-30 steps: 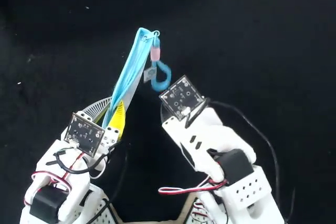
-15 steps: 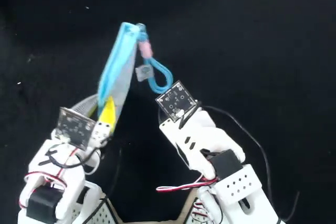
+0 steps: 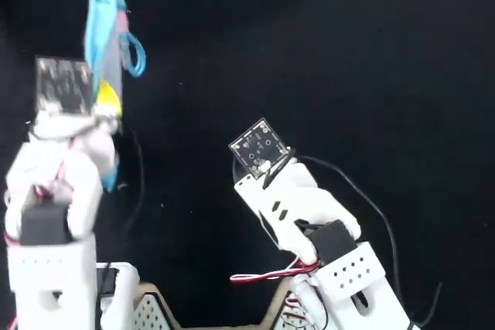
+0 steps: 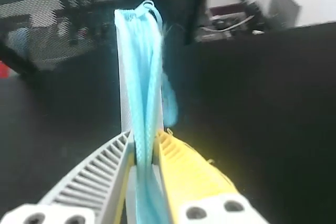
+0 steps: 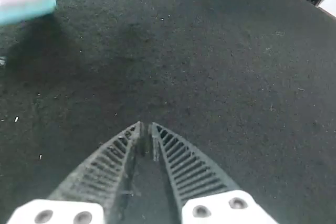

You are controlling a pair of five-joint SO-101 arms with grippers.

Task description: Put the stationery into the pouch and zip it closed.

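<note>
The high camera is looking down over the whole tabletop (image 3: 348, 75). Wrist cameras are sitting close behind the left hand (image 4: 143, 148) and right hand (image 5: 146, 127), facing along them; high and left views are sharing the pouch (image 4: 137, 66).

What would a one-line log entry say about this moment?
left gripper: shut on pouch, at left side of table | right gripper: shut, empty, above table | blue loop: dangling beside pouch

Light-blue pouch (image 3: 99, 32) stands on edge, pinched in the left tool (image 4: 144, 136).
</note>
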